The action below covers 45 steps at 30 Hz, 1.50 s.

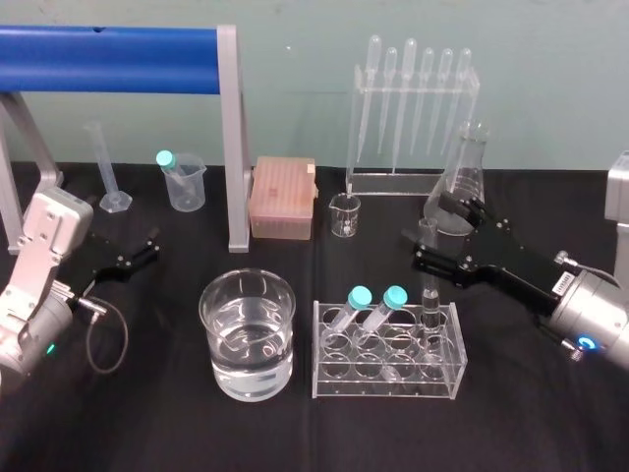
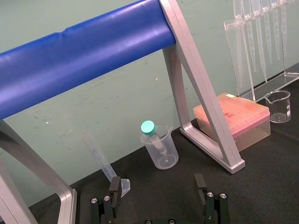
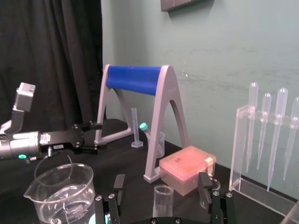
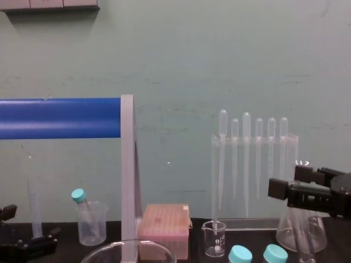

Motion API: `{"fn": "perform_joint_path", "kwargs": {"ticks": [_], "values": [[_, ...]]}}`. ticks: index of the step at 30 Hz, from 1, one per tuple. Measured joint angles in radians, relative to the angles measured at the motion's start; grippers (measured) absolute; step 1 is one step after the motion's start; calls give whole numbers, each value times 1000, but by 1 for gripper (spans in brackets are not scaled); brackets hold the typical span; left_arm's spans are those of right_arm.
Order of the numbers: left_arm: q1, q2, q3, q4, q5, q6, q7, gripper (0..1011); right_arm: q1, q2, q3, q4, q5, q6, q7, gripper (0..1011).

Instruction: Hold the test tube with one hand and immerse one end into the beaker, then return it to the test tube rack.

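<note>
One test tube [image 1: 429, 280] stands upright in the rear right corner of the rack [image 1: 339, 388], its long axis vertical and its open rim well above the rack's top. The right hand [image 1: 439, 236] reaches in from the right, and its fingers [image 3: 203, 183] are spread to either side of the tube's upper part. The right wrist view shows the rim sitting in the gap between them, touching neither, so nothing is clamped yet. I judge the grasp to be the step in hand: the fingers need only close, then lift straight up along the tube's axis to clear the rack. The beaker [image 1: 246, 379], part full of water, sits just left of the rack, so the carry would run leftward. The left hand [image 1: 152, 246] rests low at the desk's [image 1: 147, 413] left side with its fingers apart, farther from the tube and idle.
</note>
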Motion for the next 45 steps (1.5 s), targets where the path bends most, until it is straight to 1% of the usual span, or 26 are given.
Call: {"fn": "perform_joint_path", "kwargs": {"ticks": [6, 14, 23, 40, 42, 45], "values": [[0, 0, 0, 0, 0, 0, 0, 1000, 2, -9, -2, 9, -19, 32, -9, 1000], [0, 0, 0, 0, 0, 0, 0, 1000, 4, -13, -5, 12, -34, 51, -10, 1000], [0, 0, 0, 0, 0, 0, 0, 1000, 3, -14, -6, 16, -45, 57, -8, 1000], [0, 0, 0, 0, 0, 0, 0, 1000, 0, -16, 0, 18, -45, 58, -9, 1000], [0, 0, 0, 0, 0, 0, 0, 1000, 0, -16, -1, 18, -45, 58, -9, 996], [0, 0, 0, 0, 0, 0, 0, 1000, 0, -16, -1, 17, -45, 57, -9, 946]]}}
